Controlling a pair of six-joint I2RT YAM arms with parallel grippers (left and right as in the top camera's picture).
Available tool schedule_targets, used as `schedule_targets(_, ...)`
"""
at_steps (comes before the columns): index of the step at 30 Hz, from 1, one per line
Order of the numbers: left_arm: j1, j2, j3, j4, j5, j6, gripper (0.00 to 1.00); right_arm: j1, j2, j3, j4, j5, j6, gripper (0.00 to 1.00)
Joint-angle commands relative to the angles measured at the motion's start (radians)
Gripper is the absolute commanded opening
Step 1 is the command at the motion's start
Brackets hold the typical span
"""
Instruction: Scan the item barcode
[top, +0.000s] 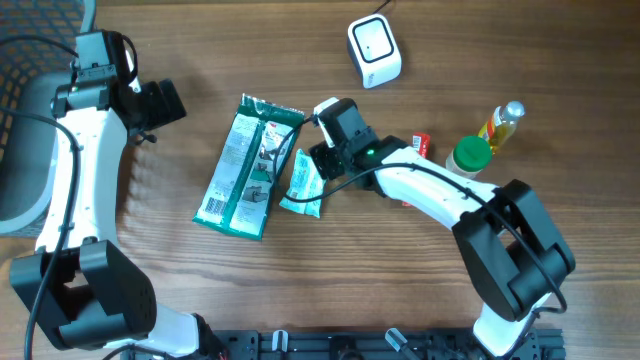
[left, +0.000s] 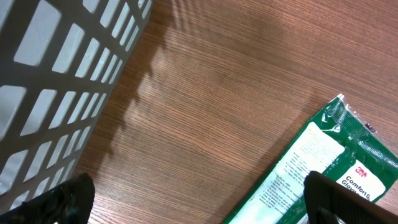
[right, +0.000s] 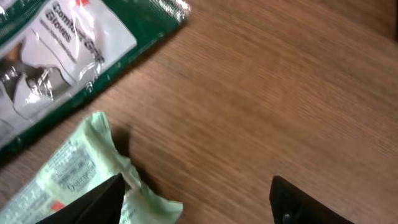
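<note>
A brown wood-grain bench (top: 300, 290) carries everything. Near its middle lies a long green glove pack (top: 248, 165), flat, its printed face up, angled a little off straight. Just beside the pack on its right lies a small pale green pouch (top: 303, 185), also flat, its crinkled end close to the pack's edge. Up and to the right of the pack, well apart, sits a white scanner (top: 374, 50). Farther right of the pack there is a small red packet (top: 420, 146), then a green-lidded jar (top: 469, 157) and a yellow bottle (top: 502, 125) close together. Far left of the pack stands a grey slatted basket (top: 20, 130).
</note>
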Motion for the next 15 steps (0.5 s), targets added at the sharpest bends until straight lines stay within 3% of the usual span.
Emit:
schedule_targets(1, 0.003, -0.002, 0.007, 0.003, 0.008, -0.002, 1.0, 0.001, 0.014, 0.008, -0.037, -0.011, -0.018, 0.74)
schedule_targets(8, 0.003, -0.002, 0.007, 0.003, 0.008, -0.002, 1.0, -0.001, 0.014, 0.008, -0.019, -0.092, -0.021, 0.73)
schedule_targets(15, 0.003, -0.002, 0.007, 0.003, 0.008, -0.002, 1.0, -0.025, 0.025, 0.008, 0.097, -0.211, -0.103, 0.8)
